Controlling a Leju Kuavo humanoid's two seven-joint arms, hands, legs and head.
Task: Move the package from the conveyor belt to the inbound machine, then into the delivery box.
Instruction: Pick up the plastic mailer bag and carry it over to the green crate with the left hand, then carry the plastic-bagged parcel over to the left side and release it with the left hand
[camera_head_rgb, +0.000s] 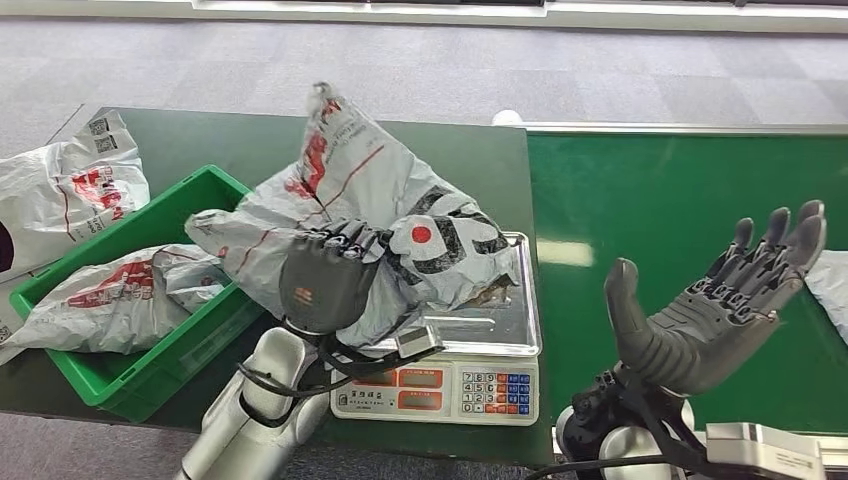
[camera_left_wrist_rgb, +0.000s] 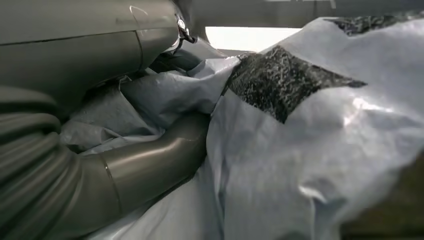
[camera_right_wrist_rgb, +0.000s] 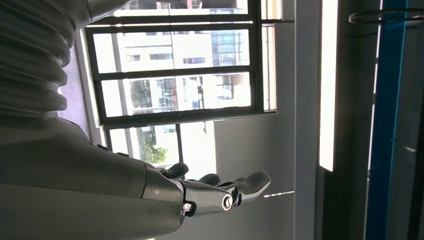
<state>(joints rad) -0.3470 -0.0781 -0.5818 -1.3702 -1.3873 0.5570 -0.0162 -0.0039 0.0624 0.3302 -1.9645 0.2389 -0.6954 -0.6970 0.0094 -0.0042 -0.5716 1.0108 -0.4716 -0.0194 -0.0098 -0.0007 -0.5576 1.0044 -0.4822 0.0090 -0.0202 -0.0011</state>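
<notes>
The grey package is coming off the scale (camera_head_rgb: 500, 325), crumpled, with the left hand (camera_head_rgb: 325, 275) gripping it, so the belt-to-machine step looks done, the green box (camera_head_rgb: 150, 370) beside the scale awaits, and the right hand (camera_head_rgb: 720, 310) hangs spread, empty.

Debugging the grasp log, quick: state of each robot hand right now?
Left robot hand: closed on the grey package over the scale.
Right robot hand: open, palm up, holding nothing.

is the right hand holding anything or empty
Empty. The right hand is open, palm up with fingers spread above the green conveyor belt, nothing in it. The right wrist view shows its fingers bare too.
</notes>
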